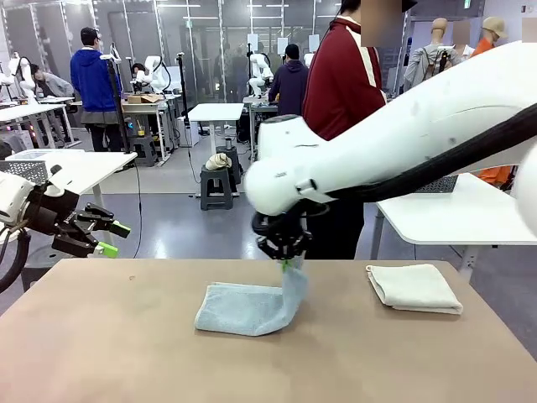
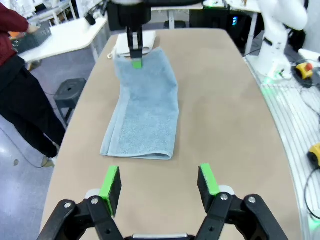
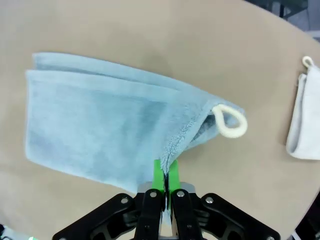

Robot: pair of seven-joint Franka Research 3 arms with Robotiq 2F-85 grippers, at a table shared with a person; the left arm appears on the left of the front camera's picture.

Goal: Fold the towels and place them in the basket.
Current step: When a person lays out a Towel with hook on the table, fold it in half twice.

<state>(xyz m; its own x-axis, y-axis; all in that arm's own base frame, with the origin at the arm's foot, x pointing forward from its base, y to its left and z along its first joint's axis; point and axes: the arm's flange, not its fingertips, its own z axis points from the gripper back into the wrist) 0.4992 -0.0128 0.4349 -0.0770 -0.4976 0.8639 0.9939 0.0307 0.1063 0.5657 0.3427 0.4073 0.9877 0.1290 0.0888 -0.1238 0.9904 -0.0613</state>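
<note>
The blue towel [image 1: 247, 308] lies folded at the table's [image 1: 126, 353] middle, its right end lifted by the right gripper [image 1: 289, 264], which is closed tight on that edge. The white towel [image 1: 414, 287] lies folded at the far right. The left gripper [image 1: 112, 238] hangs at the far left with jaws wide apart, holding nothing.

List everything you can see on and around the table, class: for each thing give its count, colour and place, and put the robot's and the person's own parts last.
light blue towel: one, light blue, mid-table, one end lifted
cream-white towel: one, cream-white, folded, on the table's right side
hanging loop: one, cream, at the blue towel's lifted corner
table: one, tan, between robot and person
person: one, dark red top, at the far side
left gripper: one, black, green-padded fingers open, above the table's left edge
right gripper: one, black, fingers shut on the light blue towel's edge
</note>
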